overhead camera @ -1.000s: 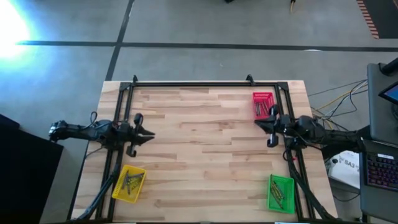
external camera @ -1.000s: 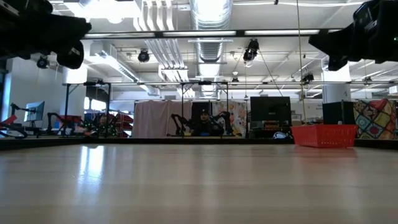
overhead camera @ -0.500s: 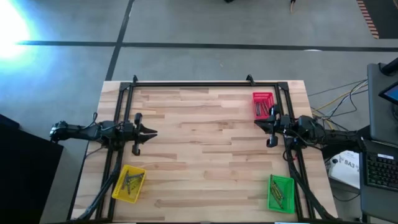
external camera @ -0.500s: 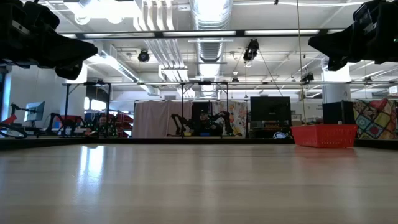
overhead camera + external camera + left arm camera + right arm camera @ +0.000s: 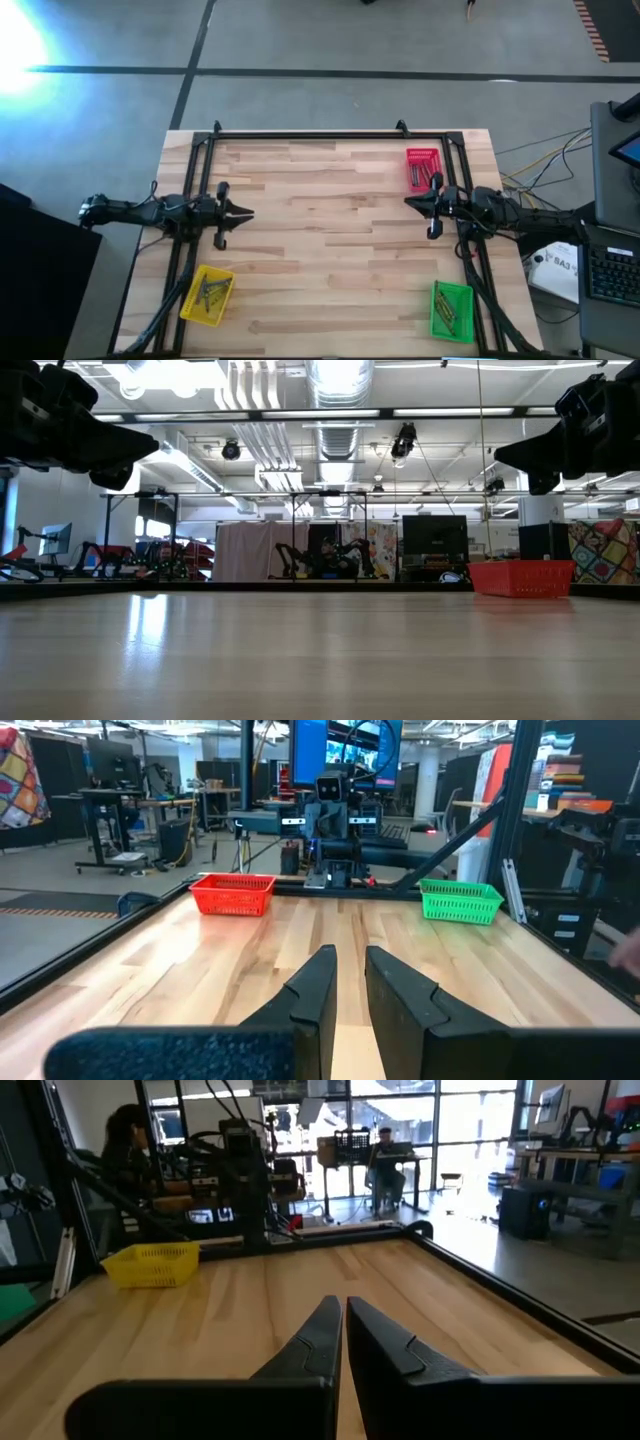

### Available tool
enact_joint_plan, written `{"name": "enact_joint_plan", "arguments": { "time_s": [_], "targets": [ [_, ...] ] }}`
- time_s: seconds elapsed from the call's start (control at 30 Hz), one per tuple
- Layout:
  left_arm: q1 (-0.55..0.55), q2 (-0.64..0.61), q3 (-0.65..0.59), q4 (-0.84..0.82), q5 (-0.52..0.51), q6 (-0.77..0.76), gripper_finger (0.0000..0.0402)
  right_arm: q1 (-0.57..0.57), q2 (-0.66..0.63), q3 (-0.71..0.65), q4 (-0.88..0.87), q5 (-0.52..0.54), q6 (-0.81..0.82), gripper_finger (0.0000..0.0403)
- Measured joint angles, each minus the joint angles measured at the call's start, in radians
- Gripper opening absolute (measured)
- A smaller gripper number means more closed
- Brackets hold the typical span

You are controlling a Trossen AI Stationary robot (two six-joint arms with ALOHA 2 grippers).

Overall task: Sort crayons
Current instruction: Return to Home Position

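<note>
1. The left gripper [image 5: 243, 213] hangs above the table [image 5: 330, 240] by its left edge, pointing inward. Its fingers [image 5: 318, 988] stand a narrow gap apart and hold nothing.
2. The right gripper [image 5: 410, 202] hangs by the right edge, facing the left one, with its fingers [image 5: 318, 1342] almost touching and empty.
3. The crayons [image 5: 211, 292] lie in three trays: a yellow tray [image 5: 192, 306] at the front-left corner, a green tray [image 5: 460, 290] at the front-right corner, and a red tray [image 5: 422, 155] on the right edge toward the back.
4. The red tray sits just beside the right gripper. The other two trays are well apart from either gripper.
5. A black frame [image 5: 310, 134] runs round the table's edges, and both arms reach in across its side rails.
6. A keyboard [image 5: 610, 275] lies off the table's right edge. A person [image 5: 385, 1145] sits at a desk across the room.
</note>
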Motion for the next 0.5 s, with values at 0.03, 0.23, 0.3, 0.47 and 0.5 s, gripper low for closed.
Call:
{"name": "enact_joint_plan", "arguments": {
  "time_s": [0.03, 0.23, 0.3, 0.47, 0.5],
  "targets": [
    [0.0, 0.0, 0.0, 0.0, 0.0, 0.0, 0.004, 0.0, 0.0, 0.0, 0.001, 0.0, 0.0, 0.0013],
    [0.0, 0.002, 0.013, 0.012, 0.0, 0.0, 0.004, 0.0, 0.0, 0.0, 0.001, 0.0, 0.0, 0.0013],
    [0.0, 0.002, 0.015, 0.011, 0.001, 0.0, 0.004, 0.0, 0.0, 0.0, 0.001, 0.0, 0.0, 0.0013],
    [0.0, 0.002, 0.02, 0.013, 0.001, 0.0, 0.004, 0.0, 0.0, 0.0, 0.001, 0.0, -0.001, 0.0013],
    [0.0, 0.002, 0.02, 0.013, 0.001, 0.0, 0.004, 0.0, 0.0, 0.0, 0.001, 0.0, 0.0, 0.0013]
  ]
}}
